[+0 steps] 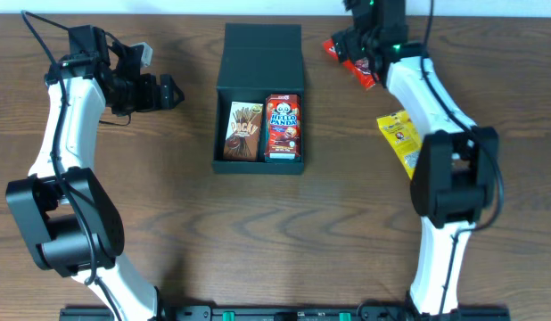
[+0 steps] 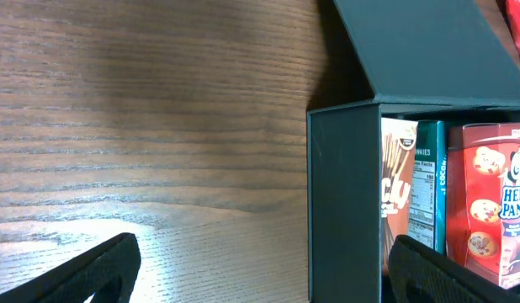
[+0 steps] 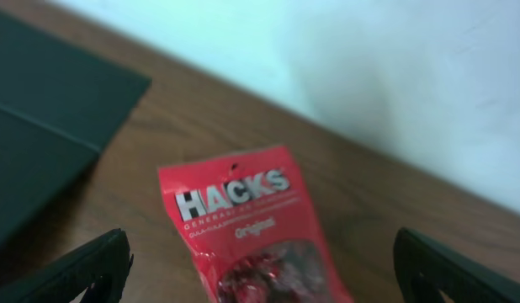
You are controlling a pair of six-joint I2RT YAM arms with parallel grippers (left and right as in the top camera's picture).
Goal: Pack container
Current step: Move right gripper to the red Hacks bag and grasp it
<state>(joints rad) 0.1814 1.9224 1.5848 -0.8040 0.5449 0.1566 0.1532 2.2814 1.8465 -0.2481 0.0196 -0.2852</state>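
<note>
The dark grey-green container (image 1: 226, 98) sits at the table's middle with its flap lid (image 1: 262, 49) laid open toward the back. Inside stand a brown Pocky box (image 1: 242, 131) and a red Hello Panda box (image 1: 283, 127). My left gripper (image 1: 173, 92) is open and empty, left of the container; the left wrist view shows the container's side wall (image 2: 344, 202) between its fingers. My right gripper (image 1: 354, 46) is open above a red Hacks packet (image 3: 243, 219) at the back right, its fingers on either side of the packet.
A yellow snack packet (image 1: 400, 138) lies on the table beside my right arm. A pale wall (image 3: 369, 67) runs behind the table's far edge, close behind the red packet.
</note>
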